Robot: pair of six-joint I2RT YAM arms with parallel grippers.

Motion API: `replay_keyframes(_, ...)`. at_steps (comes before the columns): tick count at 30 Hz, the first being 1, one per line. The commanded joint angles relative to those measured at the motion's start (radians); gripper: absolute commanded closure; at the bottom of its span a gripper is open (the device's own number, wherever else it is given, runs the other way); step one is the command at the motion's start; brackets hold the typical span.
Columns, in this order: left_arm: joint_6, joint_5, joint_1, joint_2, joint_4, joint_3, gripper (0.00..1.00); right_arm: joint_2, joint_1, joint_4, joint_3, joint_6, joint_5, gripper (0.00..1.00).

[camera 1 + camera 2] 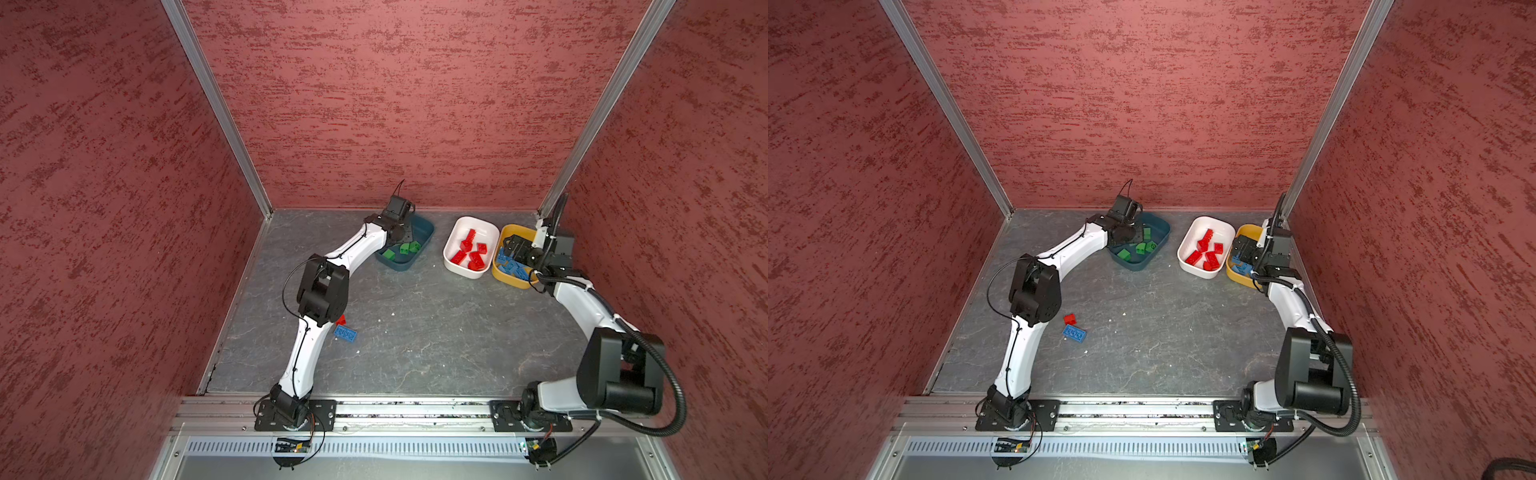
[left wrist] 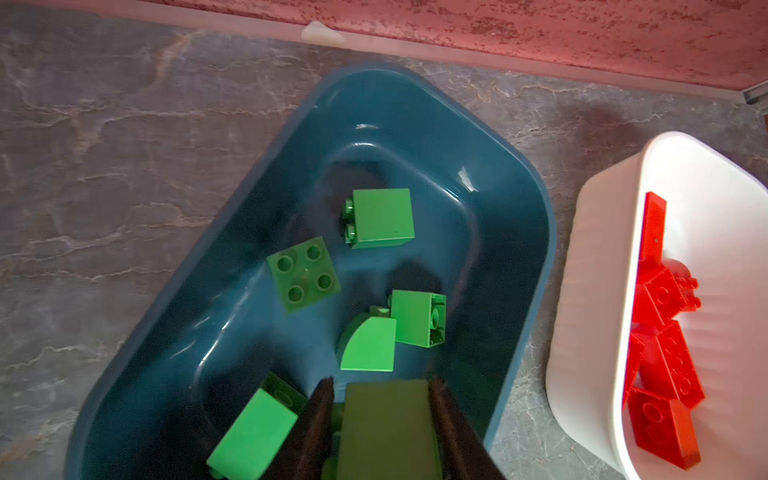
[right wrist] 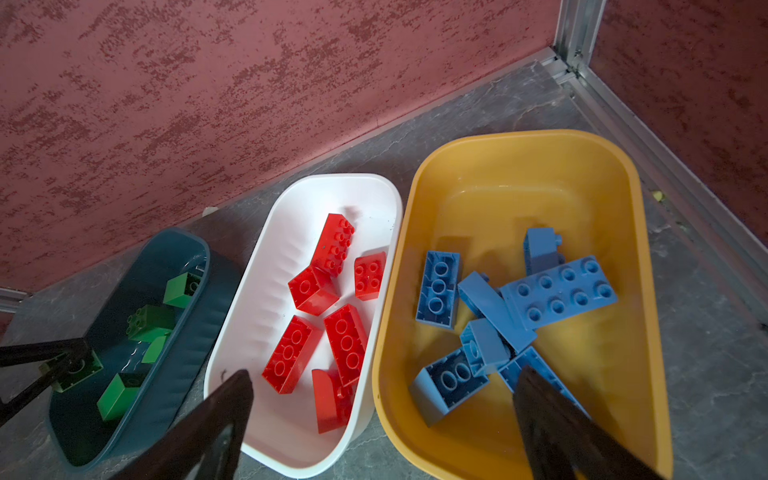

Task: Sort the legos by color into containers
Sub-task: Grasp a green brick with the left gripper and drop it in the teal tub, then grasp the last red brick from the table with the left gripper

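My left gripper (image 2: 381, 380) hangs over the dark teal container (image 2: 540, 216), shut on a green lego (image 2: 388, 424) that stands between its fingers. Several green legos (image 2: 380, 218) lie on the tub's floor below. My right gripper (image 3: 384, 374) is open and empty, above the adjoining rims of the white container (image 3: 249, 291) with red legos (image 3: 345, 340) and the mustard container (image 3: 623, 199) with blue legos (image 3: 561, 291). In both top views a blue lego (image 1: 345, 333) and a small red lego (image 1: 1070, 319) lie loose on the floor beside the left arm's elbow.
The three tubs stand in a row along the back wall: teal (image 1: 428, 228), white (image 1: 457, 270), yellow (image 1: 511, 282). The yellow one sits near the right corner post (image 3: 573, 54). Textured red walls close off three sides of the grey stone-look floor (image 1: 436, 332).
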State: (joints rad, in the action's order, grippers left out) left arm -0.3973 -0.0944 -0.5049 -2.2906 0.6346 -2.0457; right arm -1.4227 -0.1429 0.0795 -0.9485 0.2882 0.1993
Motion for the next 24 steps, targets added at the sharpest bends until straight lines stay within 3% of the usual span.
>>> replay_keyframes(1, 0.003, -0.085, 0.000, 0.041, 0.031, 0.019, 0.47, 0.019, 0.017, -0.007, 0.005, -0.001, 0.012, 0.01)
replay_keyframes(6, 0.039, -0.085, -0.016, 0.154, -0.012, 0.116, 0.18, 0.010, 0.047, 0.001, -0.012, -0.006, 0.001, 0.01)
replay_keyframes(12, 0.038, -0.137, -0.027, 0.300, -0.020, 0.263, 0.00, 0.017, 0.125, 0.040, -0.056, -0.077, -0.062, 0.01)
replay_keyframes(24, -0.037, -0.184, -0.009, 0.597, 0.122, 0.659, 0.00, -0.046, 0.288, 0.054, -0.128, -0.179, -0.045, 0.01)
